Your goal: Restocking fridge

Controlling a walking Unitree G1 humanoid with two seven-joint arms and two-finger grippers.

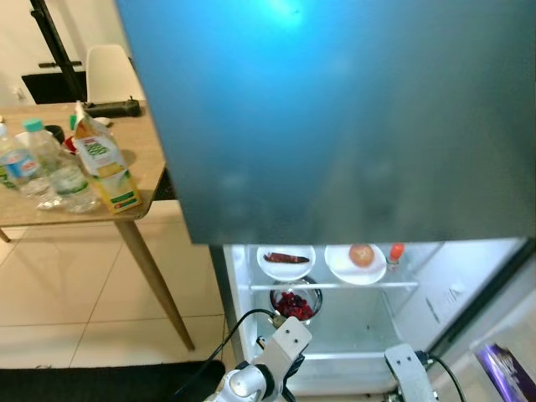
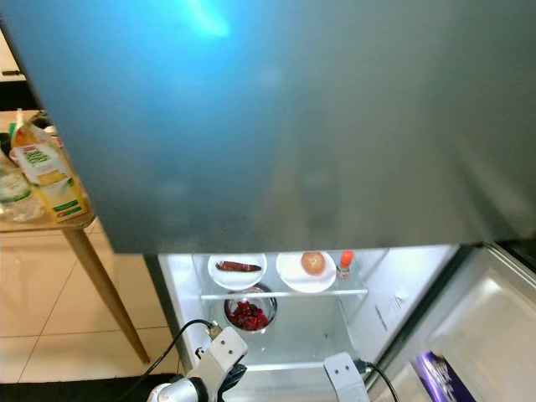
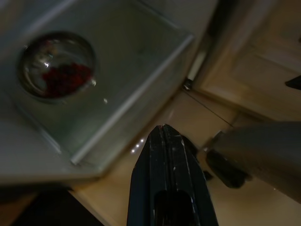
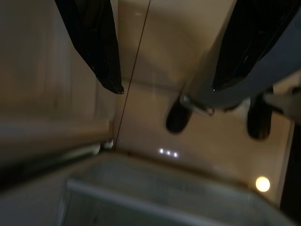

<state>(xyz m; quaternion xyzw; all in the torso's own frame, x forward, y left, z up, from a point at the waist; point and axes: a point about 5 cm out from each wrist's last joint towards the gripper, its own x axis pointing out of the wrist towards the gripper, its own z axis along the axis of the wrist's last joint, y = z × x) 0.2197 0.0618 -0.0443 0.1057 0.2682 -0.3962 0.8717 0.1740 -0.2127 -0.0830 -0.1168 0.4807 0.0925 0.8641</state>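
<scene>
While the fridge (image 1: 352, 126) shows a smooth dark upper door, its lit white lower compartment holds a round white plate (image 1: 286, 261) with a dark red strip of food, another white plate (image 1: 355, 265) bearing a round orange-tan item, and a small red-capped bottle (image 1: 395, 253), all on a glass shelf. Below sits a metal bowl (image 1: 296, 303) of dark red pieces. Low before the fridge, the left gripper (image 3: 165, 136) has its fingers pressed together and the right gripper (image 4: 167, 87) hangs spread wide, both empty; a green-and-yellow juice carton (image 1: 105, 163), print unreadable, and clear plastic bottles (image 1: 50, 167) stand on the wooden table (image 1: 142, 146).
</scene>
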